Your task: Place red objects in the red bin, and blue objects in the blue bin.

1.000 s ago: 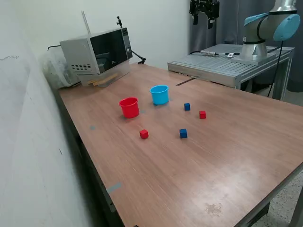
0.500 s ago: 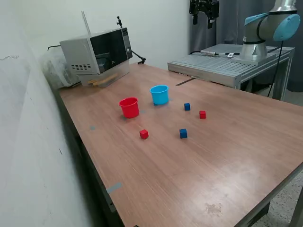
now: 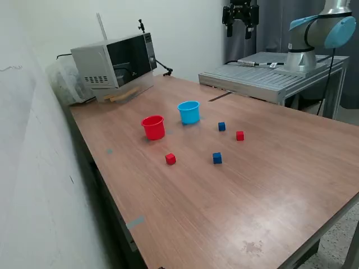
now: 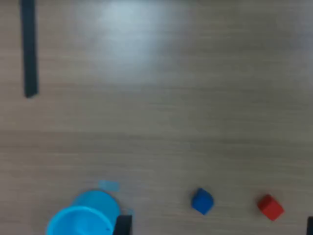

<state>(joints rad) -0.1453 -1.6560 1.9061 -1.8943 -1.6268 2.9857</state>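
A red cup and a light blue cup stand side by side on the wooden table. Two small dark blue cubes and two small red cubes lie loose near them. My gripper hangs high above the table's far edge, open and empty, far from every cube. The wrist view shows the light blue cup, one blue cube, one red cube and a dark fingertip at the picture's edge.
A microwave stands at the table's far corner on the exterior view's left. A grey metal platform with the arm's base adjoins the far side. A wall runs along the exterior view's left. A black strip shows on the table.
My gripper has shifted slightly, still high. Cups and cubes have not moved.
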